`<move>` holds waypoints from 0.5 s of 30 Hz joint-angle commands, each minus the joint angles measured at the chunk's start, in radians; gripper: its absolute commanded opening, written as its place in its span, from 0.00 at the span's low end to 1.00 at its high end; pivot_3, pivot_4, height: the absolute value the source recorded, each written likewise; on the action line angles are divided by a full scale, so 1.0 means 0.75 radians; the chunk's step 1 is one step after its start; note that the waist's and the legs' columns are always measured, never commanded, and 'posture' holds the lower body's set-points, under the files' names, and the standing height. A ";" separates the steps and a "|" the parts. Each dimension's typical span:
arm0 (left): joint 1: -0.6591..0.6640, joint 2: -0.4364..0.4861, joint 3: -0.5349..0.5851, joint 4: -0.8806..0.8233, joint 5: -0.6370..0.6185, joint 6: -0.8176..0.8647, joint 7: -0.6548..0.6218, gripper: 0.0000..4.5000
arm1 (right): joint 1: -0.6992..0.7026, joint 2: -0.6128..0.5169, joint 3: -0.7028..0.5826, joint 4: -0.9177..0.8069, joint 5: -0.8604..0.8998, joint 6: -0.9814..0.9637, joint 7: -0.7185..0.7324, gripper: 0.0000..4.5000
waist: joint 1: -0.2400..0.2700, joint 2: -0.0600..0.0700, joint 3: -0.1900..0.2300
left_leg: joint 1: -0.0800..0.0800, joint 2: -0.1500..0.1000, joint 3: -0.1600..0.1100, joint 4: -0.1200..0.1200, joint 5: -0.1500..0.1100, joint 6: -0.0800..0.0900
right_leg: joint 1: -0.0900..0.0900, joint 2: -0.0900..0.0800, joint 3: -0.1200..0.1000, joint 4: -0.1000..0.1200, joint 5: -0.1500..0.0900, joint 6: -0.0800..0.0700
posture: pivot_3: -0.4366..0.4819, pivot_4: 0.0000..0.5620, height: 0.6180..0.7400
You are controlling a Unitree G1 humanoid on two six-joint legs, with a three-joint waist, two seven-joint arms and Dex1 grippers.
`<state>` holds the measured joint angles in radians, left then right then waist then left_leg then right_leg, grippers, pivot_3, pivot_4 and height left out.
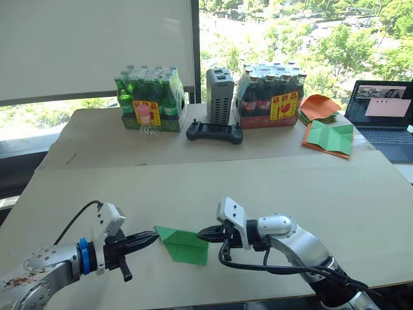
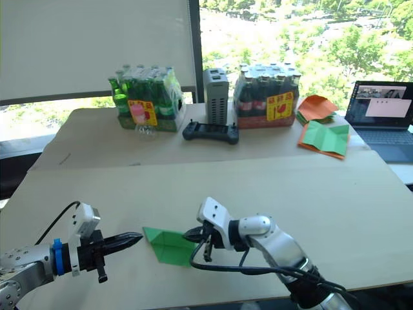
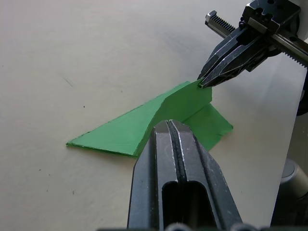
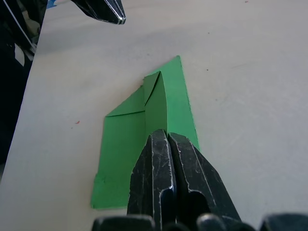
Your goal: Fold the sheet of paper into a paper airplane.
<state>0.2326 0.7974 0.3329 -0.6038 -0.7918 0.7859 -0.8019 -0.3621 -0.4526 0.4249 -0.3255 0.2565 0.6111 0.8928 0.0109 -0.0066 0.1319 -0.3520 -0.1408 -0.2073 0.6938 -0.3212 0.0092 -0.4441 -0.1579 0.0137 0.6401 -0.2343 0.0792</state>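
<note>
Two grippers meet at the sheet of paper (image 1: 183, 244), which lies partly folded on the near part of the table (image 1: 335, 194), well in front of the black controller (image 1: 214, 132) and the two bottle packs. The right gripper (image 1: 201, 235) has its fingers closed on the paper's right edge, pinching a raised flap (the left wrist view shows that edge lifted off the table). The left gripper (image 1: 153, 237) sits just beside the paper's left, pointed corner with its fingers pressed together; it holds nothing, and I cannot tell whether its tips touch the paper.

The main risk, as I judge it, is slippage: with only one edge pinched and nothing pressing the paper down, any pull by the right gripper may drag the whole sheet across the smooth table instead of forming a crease. A crease set off-line would leave uneven wings. A hard tug on thin paper could also tear it at the pinch.
</note>
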 commanded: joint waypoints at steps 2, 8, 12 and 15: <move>-0.033 0.012 0.019 -0.035 -0.045 0.014 0.011 0.00 | -0.013 0.011 -0.020 -0.078 -0.028 -0.166 -0.004 0.00 | 0.000 0.000 0.000 | 0.000 0.000 0.000 0.000 0.000 0.000 | 0.000 0.000 0.000 0.000 0.000 0.000 | 0.48 0.27 0.81; -0.060 0.019 0.012 -0.030 -0.064 0.029 0.018 0.00 | -0.039 -0.085 -0.068 -0.100 -0.402 -0.946 -0.120 0.00 | 0.000 0.000 0.000 | 0.000 0.000 0.002 0.000 0.000 0.000 | -0.001 0.000 0.000 0.001 0.000 0.001 | 0.48 0.27 0.81; -0.080 0.015 -0.003 -0.028 -0.069 0.038 0.021 0.00 | 0.005 -0.163 -0.029 0.044 -0.733 -1.357 -0.306 0.00 | 0.000 -0.002 -0.001 | 0.001 0.000 0.004 0.000 -0.001 0.000 | -0.003 0.001 0.001 0.003 0.000 0.001 | 0.48 0.27 0.81; -0.079 0.016 -0.012 -0.028 -0.066 0.037 0.015 0.00 | 0.033 -0.198 0.030 0.148 -0.916 -1.563 -0.386 0.00 | -0.002 -0.002 -0.001 | 0.001 0.000 0.007 0.000 -0.001 0.000 | -0.005 0.002 0.004 0.004 0.000 0.001 | 0.48 0.27 0.81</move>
<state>0.1767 0.7989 0.3240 -0.6043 -0.8274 0.8134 -0.7880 -0.3374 -0.5989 0.4258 -0.2255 -0.3643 -0.4645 0.6413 0.0098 -0.0083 0.1315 -0.3512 -0.1406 -0.2005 0.6940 -0.3216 0.0090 -0.4487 -0.1561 0.0175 0.6433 -0.2340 0.0795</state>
